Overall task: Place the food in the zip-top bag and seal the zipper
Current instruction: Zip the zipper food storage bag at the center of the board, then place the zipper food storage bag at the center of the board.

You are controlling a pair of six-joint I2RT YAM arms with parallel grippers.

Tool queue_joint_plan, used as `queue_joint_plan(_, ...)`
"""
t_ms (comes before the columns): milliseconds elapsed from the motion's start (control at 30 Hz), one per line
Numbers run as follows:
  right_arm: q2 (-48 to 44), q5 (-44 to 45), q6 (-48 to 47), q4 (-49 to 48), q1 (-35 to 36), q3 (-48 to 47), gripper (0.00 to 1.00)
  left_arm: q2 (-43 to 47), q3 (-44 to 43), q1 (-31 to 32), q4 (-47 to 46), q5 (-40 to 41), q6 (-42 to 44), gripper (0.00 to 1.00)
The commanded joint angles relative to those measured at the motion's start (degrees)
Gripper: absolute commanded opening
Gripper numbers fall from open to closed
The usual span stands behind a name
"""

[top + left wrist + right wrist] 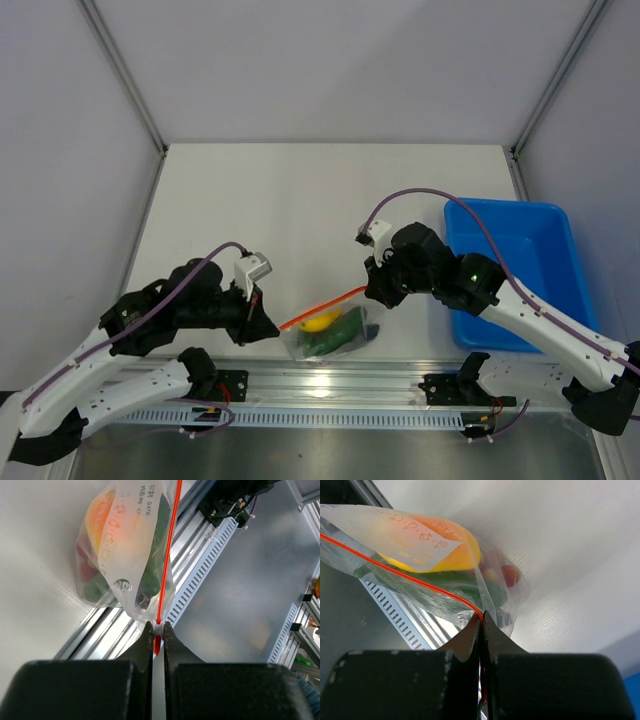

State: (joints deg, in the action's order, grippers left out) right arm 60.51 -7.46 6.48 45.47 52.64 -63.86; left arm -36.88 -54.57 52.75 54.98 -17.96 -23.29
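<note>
The clear zip-top bag (pixel 335 335) hangs between my two grippers above the table's front edge. Inside it are the yellow-orange pepper (pixel 320 321), the green pepper (pixel 340 338) and the red tomatoes (pixel 509 574). The orange-red zipper (pixel 322 306) runs taut from one gripper to the other. My left gripper (pixel 270 325) is shut on the zipper's left end, on the small white slider tab (pixel 158 628). My right gripper (pixel 376 292) is shut on the zipper's right end (pixel 479 611). The bag also shows in the left wrist view (pixel 125 545) and in the right wrist view (pixel 420 565).
A blue plastic bin (pixel 515 270) stands at the right of the table, behind my right arm. A metal rail with a slotted cable duct (pixel 340 395) runs along the table's front edge, just below the hanging bag.
</note>
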Motion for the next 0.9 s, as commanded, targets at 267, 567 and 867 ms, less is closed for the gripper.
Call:
queue_joint_plan(267, 1.4, 0.9, 0.6, -1.4, -0.8, -0.7, 0.0, 0.9, -0.8, 0.3, 3.6, 8.4, -4.0, 0.22)
queue_joint_plan(567, 9.8, 1.7, 2.4, -4.3, -4.9, -5.7, 0.0, -4.4, -9.6, 0.3, 5.5, 37.4, -8.4, 1.0)
queue_joint_plan(867, 31.4, 0.1, 4.5, -6.8, -17.9, -18.0, 0.0, 1.4, -8.7, 0.3, -0.7, 37.1, -7.9, 0.99)
